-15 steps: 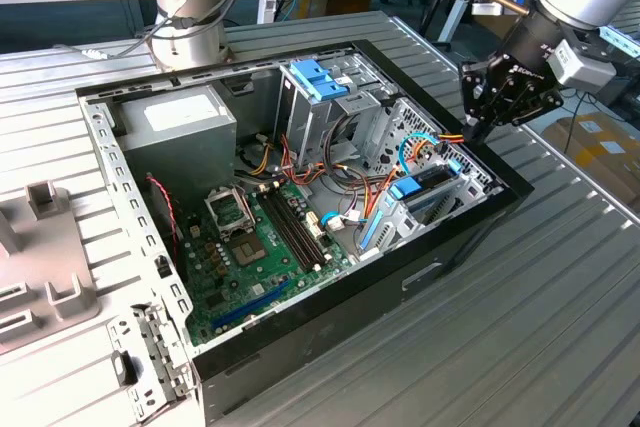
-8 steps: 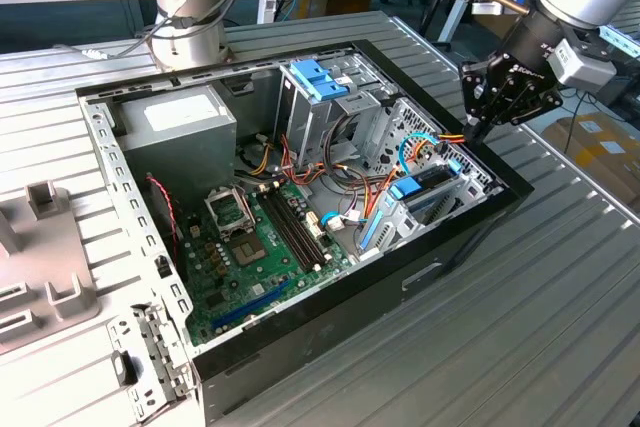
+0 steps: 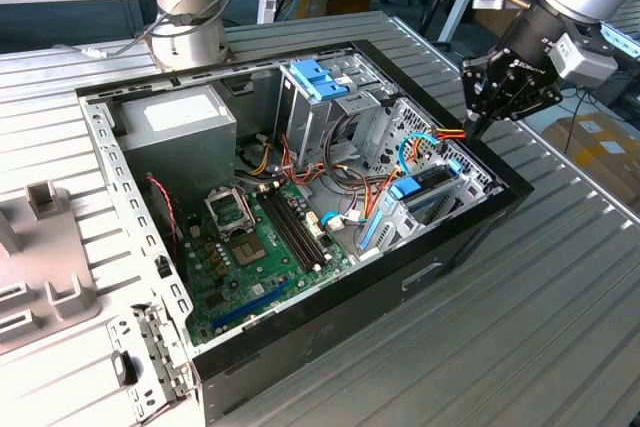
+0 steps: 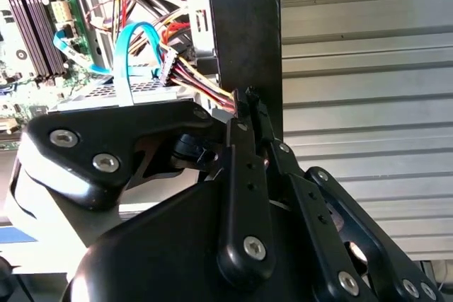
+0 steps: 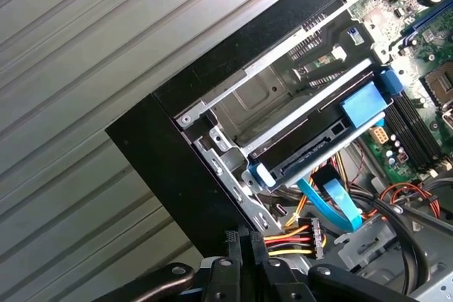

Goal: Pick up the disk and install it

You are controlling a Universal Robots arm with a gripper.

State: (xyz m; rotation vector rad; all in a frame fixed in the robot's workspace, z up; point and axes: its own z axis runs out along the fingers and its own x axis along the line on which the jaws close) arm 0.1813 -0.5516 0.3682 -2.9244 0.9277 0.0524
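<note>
The disk (image 3: 432, 187) sits slotted in a bay at the corner of the open computer case (image 3: 330, 312) on the exterior view's right. Its blue side rails and a blue tab (image 3: 405, 188) show. In the first wrist view the disk (image 5: 311, 150) lies in the metal bay with a blue rail (image 5: 364, 102) along it. My gripper (image 3: 478, 127) hangs just above the case's black rim beside that bay. Its fingers are shut, with a bundle of wires between them. In both wrist views the gripper (image 4: 246, 98) (image 5: 244, 240) has its tips closed on this bundle of red, yellow and black wires (image 5: 291, 238).
Inside the case are a grey power supply (image 3: 180, 127), a metal cage with a light-blue top (image 3: 320, 82), the green motherboard (image 3: 250, 242) and loose cables. A second arm's base (image 3: 190, 42) stands behind the case. A grey fixture (image 3: 40, 247) lies on the ribbed metal table (image 3: 540, 327).
</note>
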